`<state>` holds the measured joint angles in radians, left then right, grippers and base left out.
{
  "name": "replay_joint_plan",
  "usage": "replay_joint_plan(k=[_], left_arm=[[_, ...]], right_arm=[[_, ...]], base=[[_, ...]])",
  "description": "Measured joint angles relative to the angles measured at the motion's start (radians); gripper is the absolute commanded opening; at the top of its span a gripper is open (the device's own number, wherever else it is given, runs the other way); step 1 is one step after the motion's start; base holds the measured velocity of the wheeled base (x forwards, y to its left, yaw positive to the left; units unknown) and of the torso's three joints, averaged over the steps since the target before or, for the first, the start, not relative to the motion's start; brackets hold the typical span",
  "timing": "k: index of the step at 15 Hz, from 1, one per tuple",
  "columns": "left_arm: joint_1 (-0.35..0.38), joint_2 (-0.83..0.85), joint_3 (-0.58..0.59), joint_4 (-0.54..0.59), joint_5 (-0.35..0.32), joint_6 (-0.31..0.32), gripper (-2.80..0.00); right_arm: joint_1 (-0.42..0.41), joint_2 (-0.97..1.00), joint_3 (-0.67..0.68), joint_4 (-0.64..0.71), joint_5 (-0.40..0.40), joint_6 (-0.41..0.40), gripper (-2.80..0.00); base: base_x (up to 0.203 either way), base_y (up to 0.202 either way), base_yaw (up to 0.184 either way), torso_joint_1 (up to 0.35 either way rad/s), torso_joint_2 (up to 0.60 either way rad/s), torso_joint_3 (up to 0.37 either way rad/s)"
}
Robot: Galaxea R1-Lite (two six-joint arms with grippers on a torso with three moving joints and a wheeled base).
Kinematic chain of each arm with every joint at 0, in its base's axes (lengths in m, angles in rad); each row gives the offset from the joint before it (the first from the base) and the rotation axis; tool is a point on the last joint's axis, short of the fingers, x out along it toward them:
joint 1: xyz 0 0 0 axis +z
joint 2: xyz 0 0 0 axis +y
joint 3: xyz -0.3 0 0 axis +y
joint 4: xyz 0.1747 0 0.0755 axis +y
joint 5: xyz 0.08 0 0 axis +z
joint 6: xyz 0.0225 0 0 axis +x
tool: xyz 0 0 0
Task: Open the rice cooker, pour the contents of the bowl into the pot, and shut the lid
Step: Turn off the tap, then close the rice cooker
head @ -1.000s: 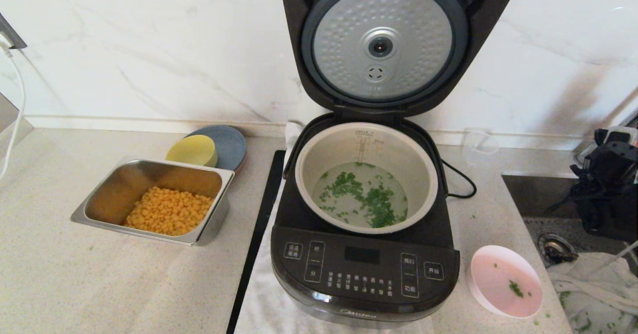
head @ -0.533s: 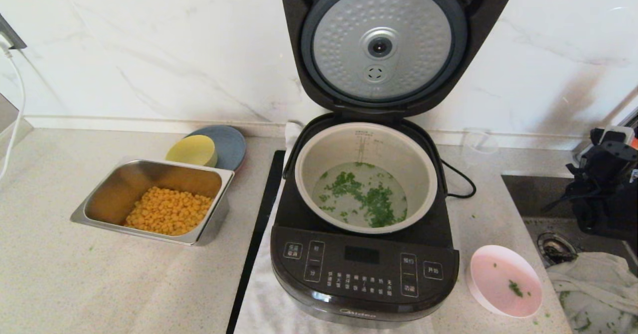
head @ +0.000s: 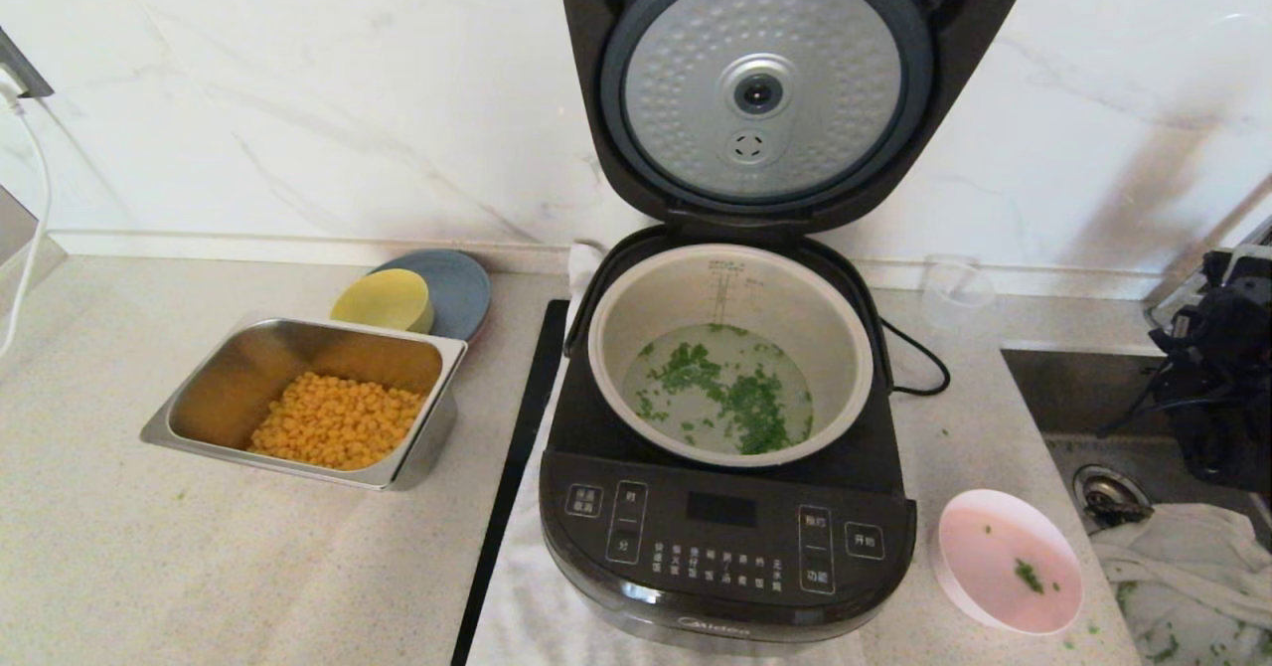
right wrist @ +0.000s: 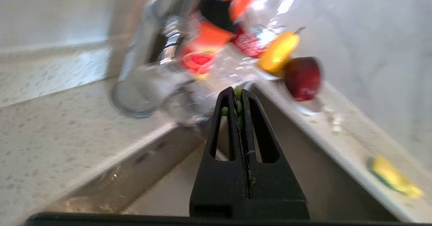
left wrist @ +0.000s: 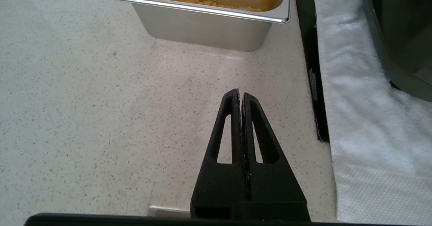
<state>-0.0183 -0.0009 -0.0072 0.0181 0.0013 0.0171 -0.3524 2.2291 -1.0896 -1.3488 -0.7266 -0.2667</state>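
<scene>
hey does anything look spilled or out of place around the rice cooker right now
Yes. Small green herb bits lie scattered on the counter beside the pink bowl, and a few cling to the shut right gripper, over the sink. The lid stands open, with herbs already in the pot.

- Setting: a domestic kitchen.
- Speckled stone countertop (head: pixel 149 567) backed by a white marble-look wall (head: pixel 298 99).
- Rice cooker (head: pixel 725 547) at centre, lid raised.
- Steel tray of corn (head: pixel 308 403) at 9 o'clock.
- Sink (head: pixel 1103 398) with drain at 3 o'clock; faucet (right wrist: pixel 162 33) in the right wrist view.
</scene>
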Motion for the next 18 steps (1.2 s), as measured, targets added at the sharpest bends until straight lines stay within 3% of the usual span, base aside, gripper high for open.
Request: replay_joint_plan(k=[3,6,10,12,14,16,18], left_arm=[[0.0,0.0,0.0,0.0,0.0,-0.001,-2.8],[0.0,0.0,0.0,0.0,0.0,0.0,-2.8],[0.0,0.0,0.0,0.0,0.0,0.0,-2.8],[0.0,0.0,0.0,0.0,0.0,0.0,-2.8],[0.0,0.0,0.0,0.0,0.0,0.0,-2.8],[0.0,0.0,0.0,0.0,0.0,-0.001,-2.8],[0.0,0.0,0.0,0.0,0.0,0.0,-2.8]], right_arm=[[0.037,-0.182,0.14,0.088,0.063,0.041,-2.8],[0.091,-0.38,0.14,0.4,0.175,0.165,-2.8],[0.177,-0.559,-0.24,1.067,0.394,0.464,-2.8],[0.203,-0.589,-0.469,1.363,0.56,0.599,-2.8],[0.225,-0.586,-0.665,1.613,0.775,0.737,-2.8],[0.256,-0.557,-0.788,1.751,0.975,0.862,-2.8],[0.28,-0.527,-0.828,1.718,1.114,0.922,-2.8]], base=[[0.0,0.0,0.0,0.0,0.0,0.0],[0.0,0.0,0.0,0.0,0.0,0.0],[0.0,0.0,0.0,0.0,0.0,0.0],[0.0,0.0,0.0,0.0,0.0,0.0],[0.0,0.0,0.0,0.0,0.0,0.0],[0.0,0.0,0.0,0.0,0.0,0.0],[0.0,0.0,0.0,0.0,0.0,0.0]])
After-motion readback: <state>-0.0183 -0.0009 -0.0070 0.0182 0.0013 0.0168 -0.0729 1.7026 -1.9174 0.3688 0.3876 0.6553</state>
